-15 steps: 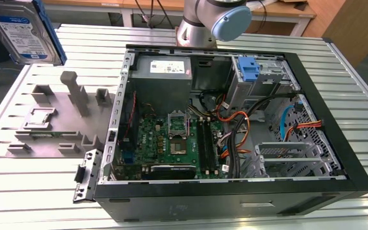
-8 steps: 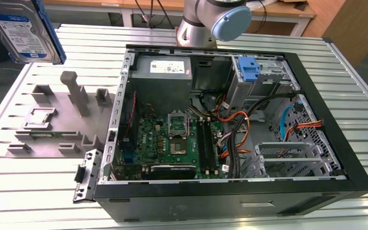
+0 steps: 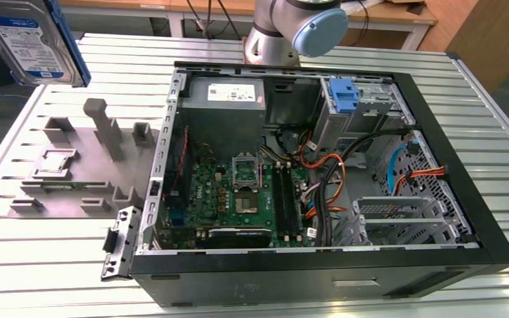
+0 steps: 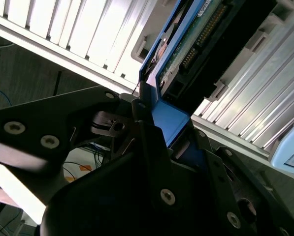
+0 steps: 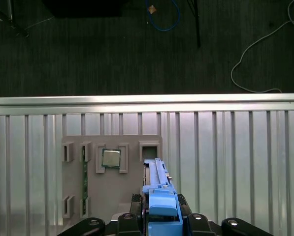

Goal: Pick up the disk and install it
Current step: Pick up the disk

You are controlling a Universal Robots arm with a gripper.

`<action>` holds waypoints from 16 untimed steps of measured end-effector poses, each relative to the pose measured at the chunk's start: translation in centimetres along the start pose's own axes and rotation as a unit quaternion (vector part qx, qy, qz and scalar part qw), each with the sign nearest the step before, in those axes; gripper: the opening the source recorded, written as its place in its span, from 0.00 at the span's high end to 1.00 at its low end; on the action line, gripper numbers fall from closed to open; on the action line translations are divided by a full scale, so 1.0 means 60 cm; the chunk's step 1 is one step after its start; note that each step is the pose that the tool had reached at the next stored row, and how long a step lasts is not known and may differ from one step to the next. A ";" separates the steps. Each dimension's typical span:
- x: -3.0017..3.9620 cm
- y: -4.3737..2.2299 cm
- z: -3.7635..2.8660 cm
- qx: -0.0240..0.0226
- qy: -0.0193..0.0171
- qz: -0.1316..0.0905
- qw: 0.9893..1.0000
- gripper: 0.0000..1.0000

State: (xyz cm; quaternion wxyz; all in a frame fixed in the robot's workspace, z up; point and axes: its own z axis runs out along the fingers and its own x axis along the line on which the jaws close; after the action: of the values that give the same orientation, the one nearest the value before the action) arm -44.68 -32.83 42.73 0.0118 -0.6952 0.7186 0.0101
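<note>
Disk (image 3: pixel 26 43) in gripper (image 5: pixel 159 212), blue bracket (image 3: pixel 344 97) in case (image 3: pixel 325 264)

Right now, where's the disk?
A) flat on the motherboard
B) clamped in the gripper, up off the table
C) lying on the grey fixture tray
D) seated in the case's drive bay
B: the first wrist view shows the gripper shut on the blue carrier of the disk, with the grey fixture tray well below it.
</note>
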 end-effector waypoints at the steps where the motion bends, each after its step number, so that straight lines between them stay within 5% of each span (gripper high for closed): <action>1: 0.000 0.000 -0.001 0.000 0.000 0.000 1.000 0.64; 16: 0.000 0.000 -0.009 0.000 0.000 0.000 1.000 0.64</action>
State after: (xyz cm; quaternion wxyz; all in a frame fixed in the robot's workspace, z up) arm -44.68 -32.83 43.25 0.0118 -0.6953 0.7186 0.0101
